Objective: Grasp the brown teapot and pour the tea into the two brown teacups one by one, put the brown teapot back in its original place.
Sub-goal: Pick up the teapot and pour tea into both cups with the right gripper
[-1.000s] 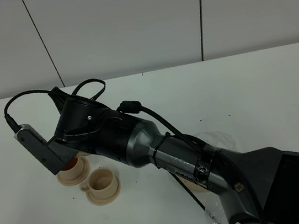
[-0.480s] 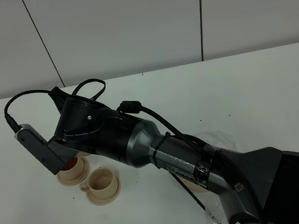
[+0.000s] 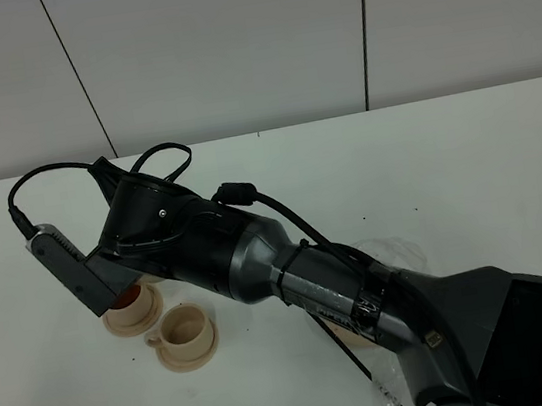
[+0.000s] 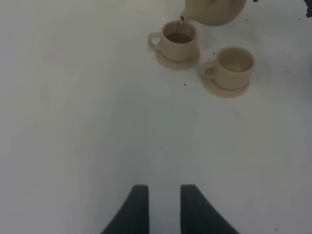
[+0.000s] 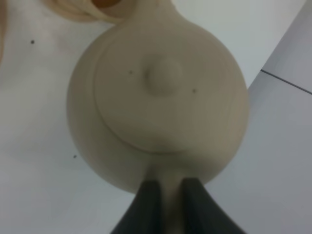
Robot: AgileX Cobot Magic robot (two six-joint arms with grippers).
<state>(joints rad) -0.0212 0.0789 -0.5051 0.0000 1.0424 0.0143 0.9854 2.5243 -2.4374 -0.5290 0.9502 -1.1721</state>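
the right end effector [image 5: 170,184] is clenched on the loop handle of the brown teapot [image 5: 158,97], which hangs tipped above the white surface [image 4: 73,122], its spout directly over the mouth of the farther teacup [image 4: 179,38]. that cup shows brown tea inside, while the nearer teacup [image 4: 235,63] just beside it looks dry, so this appears to be the first of two pours. to do it well, the tilt should be gentle and the spout kept centred over the cup, not its rim. the flow is best cut short of the brim, and the pot levelled before it crosses to the second cup, so no drips land on the surface between them. the grip on the handle needs to be firm enough that the heavy body does not swing. the left end effector [image 4: 164,187] hovers well apart from the cups, fingers parted and grasping nothing. by count: one teapot with one knobbed lid [image 5: 163,75], two teacups, each on its own small saucer [image 4: 178,63], so two cup saucers, and two end effectors. a tan sliver [image 3: 356,340] under the right arm in the high view is likely the pot's own wider saucer, but it is too hidden to be sure.
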